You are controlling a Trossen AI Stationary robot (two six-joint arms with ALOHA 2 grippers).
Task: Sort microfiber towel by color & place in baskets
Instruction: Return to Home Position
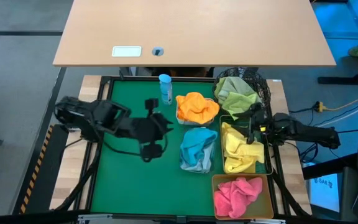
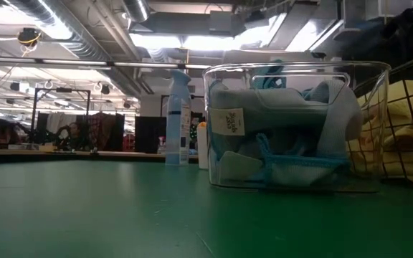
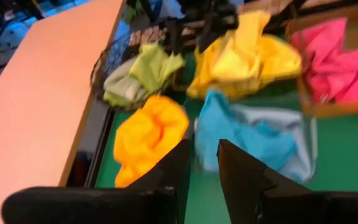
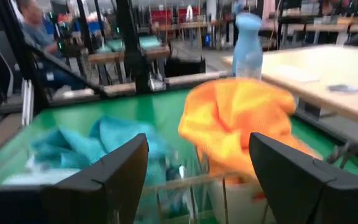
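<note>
1. The left gripper sits closest to its own wrist camera, its jaws a little apart with nothing between them. Seen from above, it hangs over bare green tabletop, near the clear tub that holds the blue towels.
2. The right gripper hovers over the rectangular wire basket of yellow towels, at the end adjoining the black mesh basket with the green towels. Its jaws are spread wide and empty.
3. The orange towels sit heaped beside the blue ones, and the pink towels fill the amber tub. No cloth shows loose on the green, so the sorting looks finished and only the retreat is left.
4. Lift each arm straight up before swinging it back. The right one has the most to clear, with wire rims and raised folds just beneath its fingers.
5. Draw the left arm toward its own side, away from the upright bottle standing nearby.
6. Leave the jaws as they stand, because closing them low over a heap could catch cloth.
</note>
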